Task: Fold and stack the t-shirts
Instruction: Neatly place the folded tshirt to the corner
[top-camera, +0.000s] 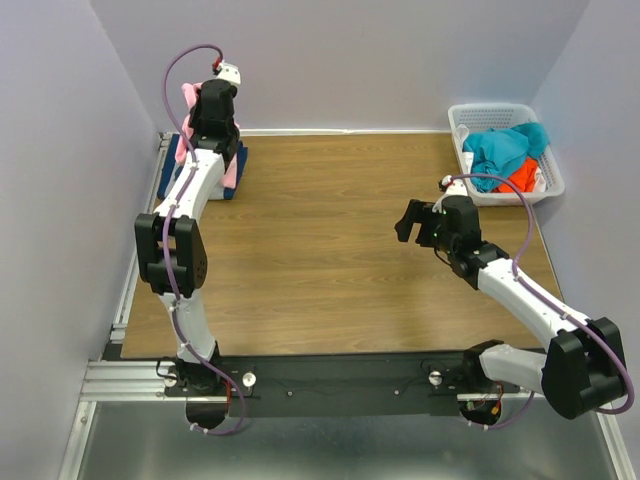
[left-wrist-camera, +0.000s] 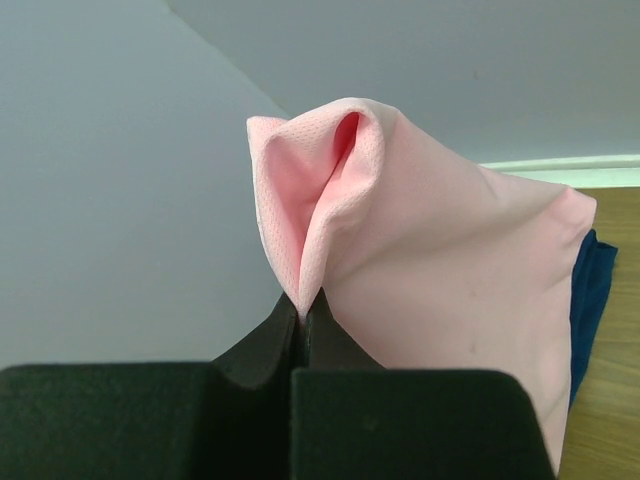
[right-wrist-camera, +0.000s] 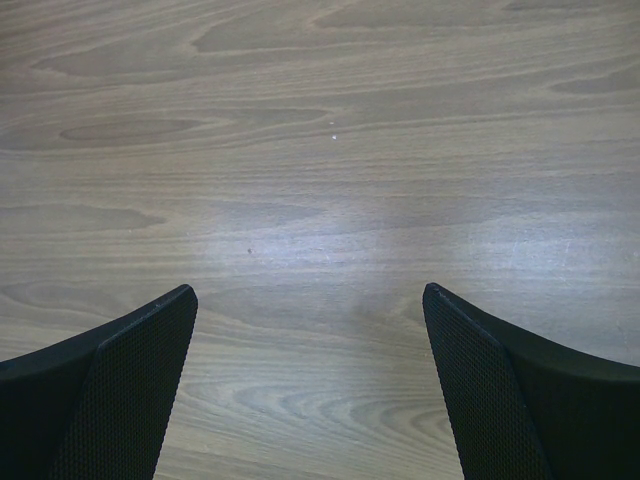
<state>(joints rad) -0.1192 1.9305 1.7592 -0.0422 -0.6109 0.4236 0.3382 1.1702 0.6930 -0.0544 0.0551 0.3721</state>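
Observation:
My left gripper (left-wrist-camera: 302, 305) is shut on a bunched edge of the light pink t-shirt (left-wrist-camera: 440, 270) and holds it up near the back left corner of the table. In the top view the pink shirt (top-camera: 188, 98) shows beside the left wrist, above the navy blue t-shirt (top-camera: 238, 168), which lies on the table; its print is hidden. The navy shirt also shows under the pink one in the left wrist view (left-wrist-camera: 592, 290). My right gripper (top-camera: 408, 222) is open and empty over bare wood at the table's right middle (right-wrist-camera: 310, 300).
A white basket (top-camera: 500, 112) at the back right corner holds teal and orange cloth. Lavender walls close in the table at the back and both sides. A metal rail runs along the left edge (top-camera: 128, 290).

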